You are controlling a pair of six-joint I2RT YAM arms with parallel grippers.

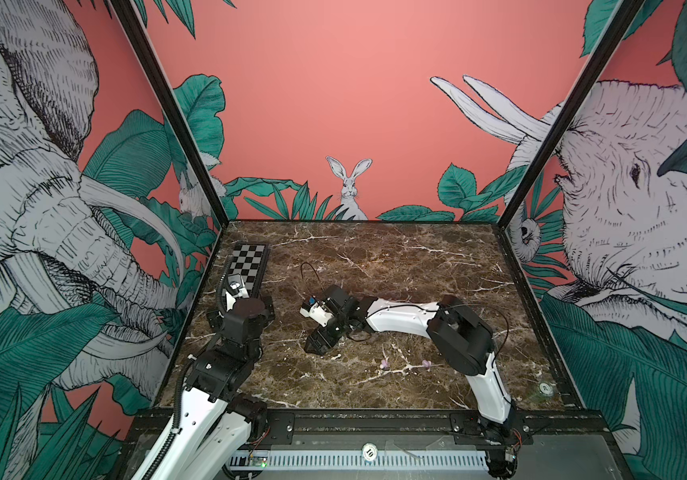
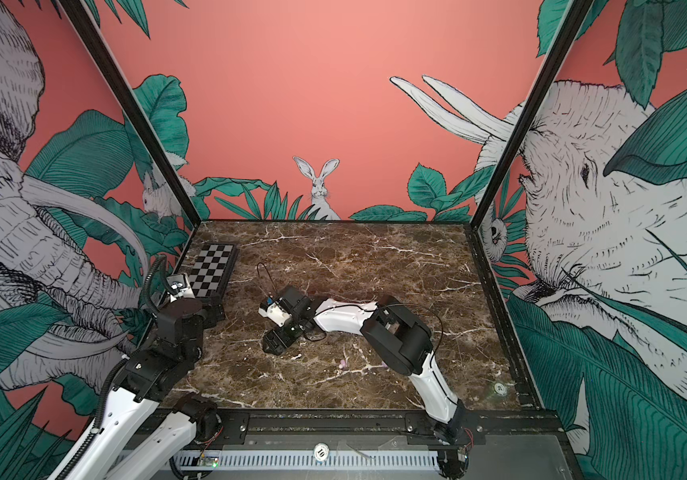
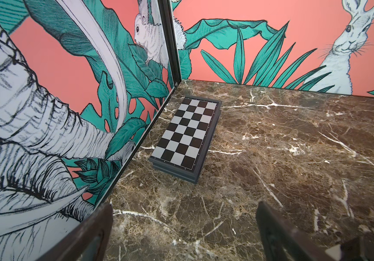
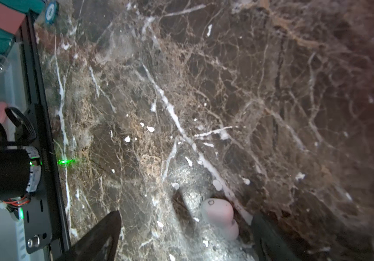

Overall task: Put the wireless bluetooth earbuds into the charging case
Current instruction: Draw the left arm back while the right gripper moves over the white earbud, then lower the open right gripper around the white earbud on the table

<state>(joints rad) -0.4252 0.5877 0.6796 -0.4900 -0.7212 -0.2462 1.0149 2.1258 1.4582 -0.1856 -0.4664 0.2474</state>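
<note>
Right pincer (image 4: 186, 215): spread, low over the desk (image 4: 226, 90).
Earbud (image 4: 221, 217): pale, mid-desk, between its jaws, off-centre.
Our move: we centre, then pinch gently.
Left pincer (image 3: 181, 217): spread, idle, far left.

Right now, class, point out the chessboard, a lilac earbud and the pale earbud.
chessboard (image 3: 188, 133), left wrist view, middle of chequered top.
lilac earbud (image 1: 384, 364), in a top view, its body.
pale earbud (image 4: 219, 213), right wrist view, rounded body.
</note>
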